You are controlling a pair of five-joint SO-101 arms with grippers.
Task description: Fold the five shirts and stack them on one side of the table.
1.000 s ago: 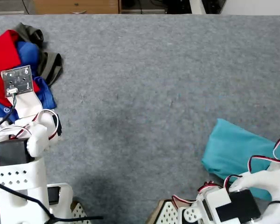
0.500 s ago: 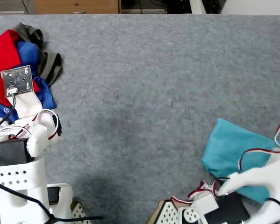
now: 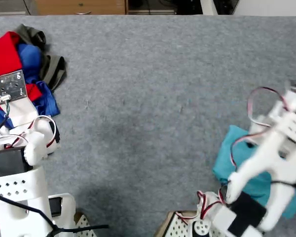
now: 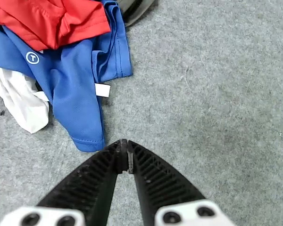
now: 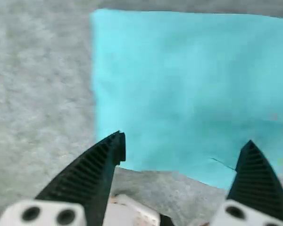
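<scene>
1. Pressed together at the left gripper [image 4: 125, 147]: black tips touching each other, poised over bare felt just beside the hem of the blue shirt [image 4: 75, 89], pinching no cloth.
2. Spread wide at the right gripper [image 5: 184, 141]: jaws well apart, hanging above one edge of the folded teal shirt [image 5: 179, 70]; contact with the cloth unclear.
3. Teal shirt at the lower right of the high view, partly under the right arm [image 3: 266, 158], near the table's right edge.
4. Heaped and unfolded at the upper left of the high view: red shirt [image 3: 5, 54] on top, blue shirt under it, white shirt [image 4: 19, 101] beside the blue, dark olive shirt [image 3: 52, 69] on the far side of the heap.
5. Left arm [image 3: 19, 163] at the lower left, reaching over the heap's near edge.
6. Broad open stretch of grey felt table [image 3: 153, 98] between heap and teal shirt, across the middle and upper right.
7. Beyond the far table edge, along the top of the frame: wooden cabinet front [image 3: 79, 6] and dark gear.
</scene>
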